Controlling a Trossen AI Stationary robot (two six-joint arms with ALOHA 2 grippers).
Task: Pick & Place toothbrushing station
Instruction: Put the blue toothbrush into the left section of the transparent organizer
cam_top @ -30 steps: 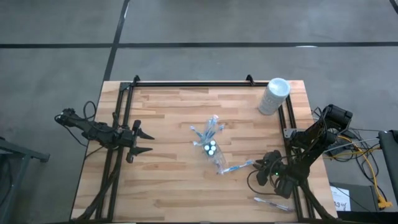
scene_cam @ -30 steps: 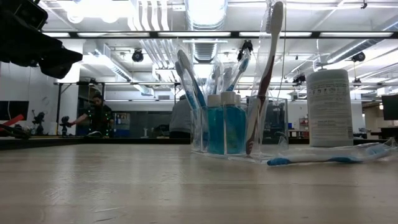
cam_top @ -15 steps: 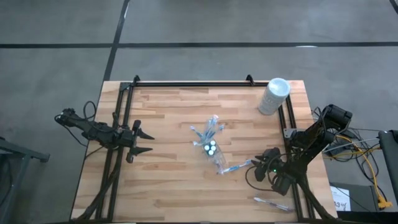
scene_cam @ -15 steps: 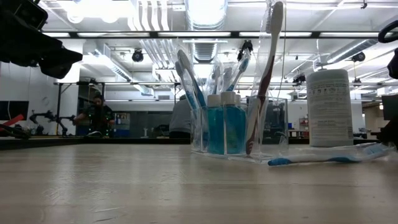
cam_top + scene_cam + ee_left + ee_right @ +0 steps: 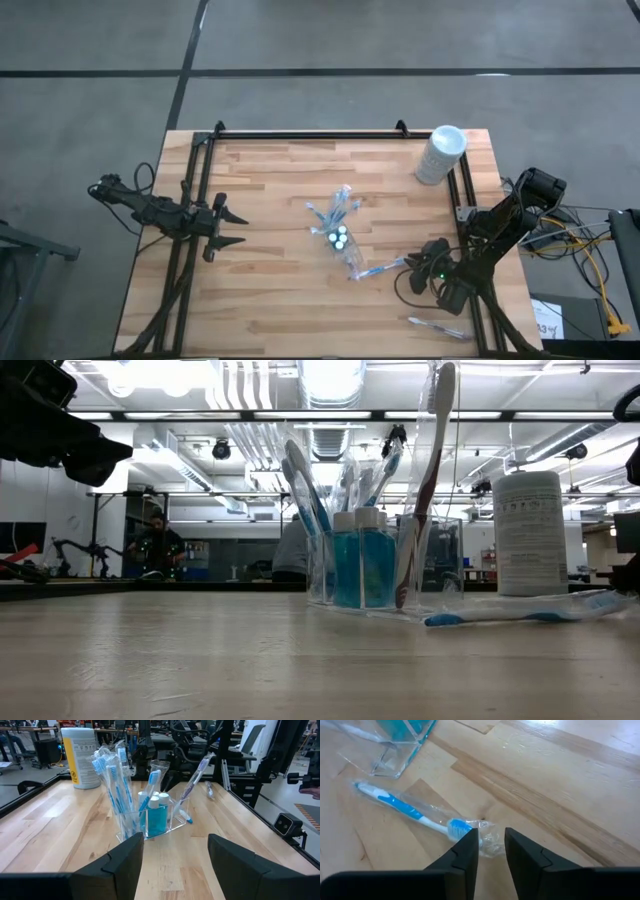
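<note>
The toothbrushing station (image 5: pixel 340 238) stands at the table's middle: a clear plastic holder (image 5: pixel 150 817) with several blue-and-white toothbrushes and small blue white-capped tubes (image 5: pixel 362 565) upright in it. To its right a blue-and-white toothbrush in a clear wrapper (image 5: pixel 378 269) lies flat on the wood. My right gripper (image 5: pixel 412 265) slants down at that toothbrush's right end, fingers narrowly apart on either side of the wrapper's end (image 5: pixel 487 840). My left gripper (image 5: pixel 225 228) waits open near the table's left edge, with nothing between its fingers (image 5: pixel 175 855). My right gripper has its fingertips (image 5: pixel 470 845) on either side of the crumpled end of the clear wrapper, slanting down from the table's right side. I cannot tell whether they touch it. The wrapped toothbrush (image 5: pixel 405 807) lies flat on the table.
A tall white cylinder (image 5: pixel 440 153) stands at the far right corner. Another wrapped toothbrush (image 5: pixel 437 326) lies near the front right edge. A black rail frame (image 5: pixel 300 133) runs along the far, left and right sides. People move in the room beyond the table.
My right arm has edged slightly toward the table's left, toward the wrapped toothbrush; its dark parts now show at the low view's right edge, where a second ago there were none.
</note>
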